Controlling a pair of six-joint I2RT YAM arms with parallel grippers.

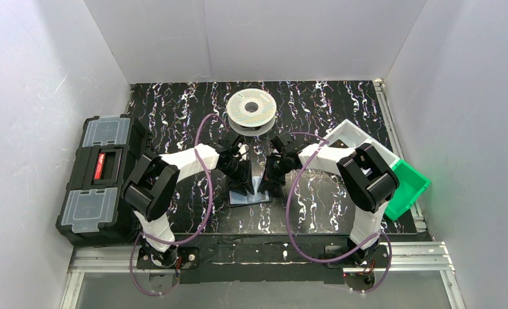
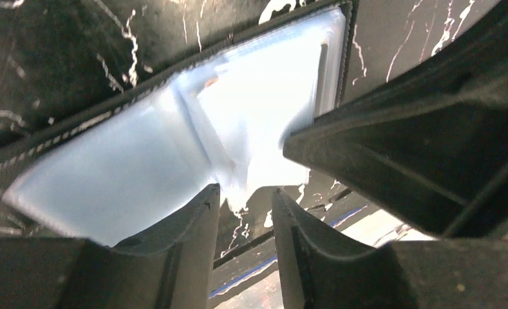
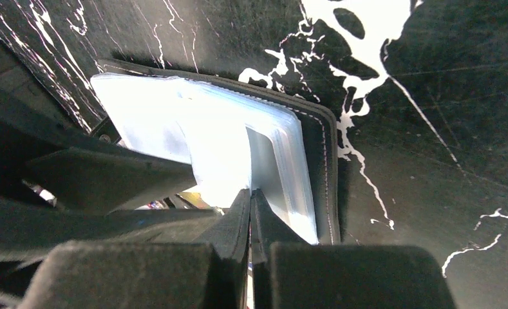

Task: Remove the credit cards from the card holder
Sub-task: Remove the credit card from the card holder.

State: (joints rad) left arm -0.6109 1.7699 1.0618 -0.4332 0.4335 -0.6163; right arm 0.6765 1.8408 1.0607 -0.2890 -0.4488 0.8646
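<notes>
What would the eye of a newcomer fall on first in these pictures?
The open card holder in the middle of the dark marbled table draws the eye: the left gripper stands open above its pale blue inside, and the right gripper is shut, apparently on one clear leaf. Then come the pale spool at the far edge, the black toolbox on the left and the green bin on the right.

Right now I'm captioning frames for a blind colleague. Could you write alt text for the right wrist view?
The right gripper is pinched shut on what looks like a clear sleeve of the open card holder, at the edge of its stack of pale blue sleeves. The holder lies flat on a black, white-veined table.
</notes>
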